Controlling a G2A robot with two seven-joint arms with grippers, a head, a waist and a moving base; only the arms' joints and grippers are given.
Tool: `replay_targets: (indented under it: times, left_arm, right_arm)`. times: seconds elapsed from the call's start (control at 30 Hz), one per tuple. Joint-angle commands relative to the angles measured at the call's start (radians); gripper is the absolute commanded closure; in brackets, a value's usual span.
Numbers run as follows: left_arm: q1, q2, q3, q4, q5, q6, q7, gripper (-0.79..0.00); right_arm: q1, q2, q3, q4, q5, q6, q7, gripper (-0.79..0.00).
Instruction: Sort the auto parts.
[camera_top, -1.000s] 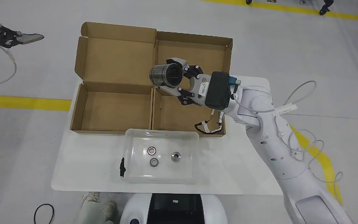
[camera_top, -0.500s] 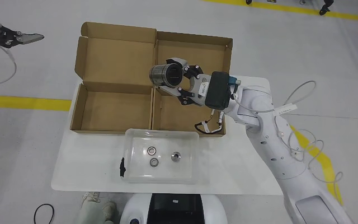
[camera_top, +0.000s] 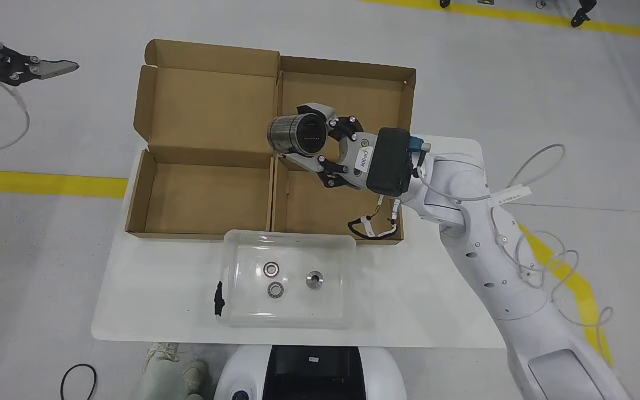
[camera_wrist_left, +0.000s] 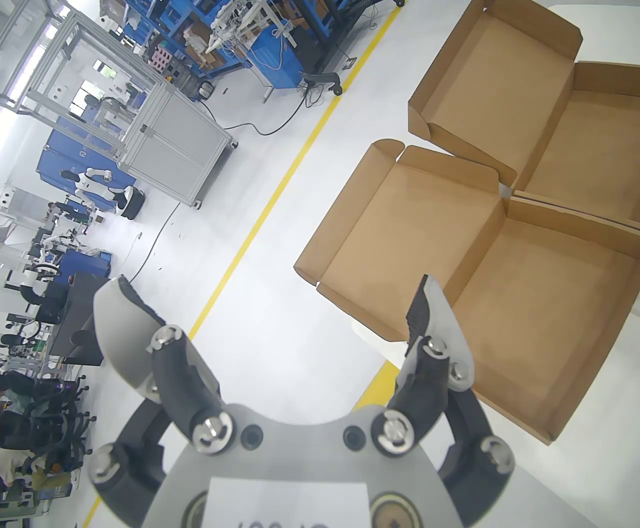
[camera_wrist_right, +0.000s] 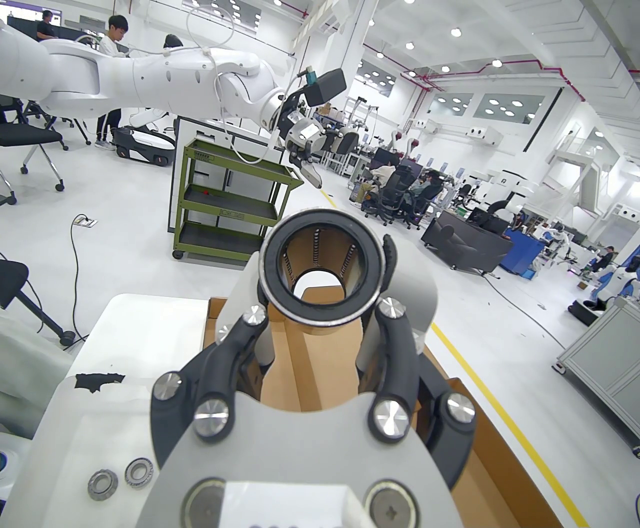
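My right gripper is shut on a large steel cylindrical bearing, held in the air over the seam between the cardboard boxes; the right wrist view looks straight through the bearing's bore. Two small ring bearings and a small round metal part lie in the clear plastic tray. Far off the table to the left, my left gripper hangs open over the floor; its fingers hold nothing.
Two open cardboard boxes with raised lids stand side by side at the table's back. A black scrap sits at the tray's left edge. A yellow floor line runs past the table.
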Motion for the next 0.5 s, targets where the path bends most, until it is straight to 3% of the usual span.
replay_targets:
  times: [0.0, 0.47]
  left_arm:
    - [0.000, 0.000, 0.000, 0.000, 0.000, 0.000, 0.000, -0.785]
    - [0.000, 0.000, 0.000, 0.000, 0.000, 0.000, 0.000, -0.785]
  right_arm:
    - [0.000, 0.000, 0.000, 0.000, 0.000, 0.000, 0.000, 0.000]
    - [-0.041, 0.006, 0.009, -0.012, -0.006, 0.011, 0.056, 0.000]
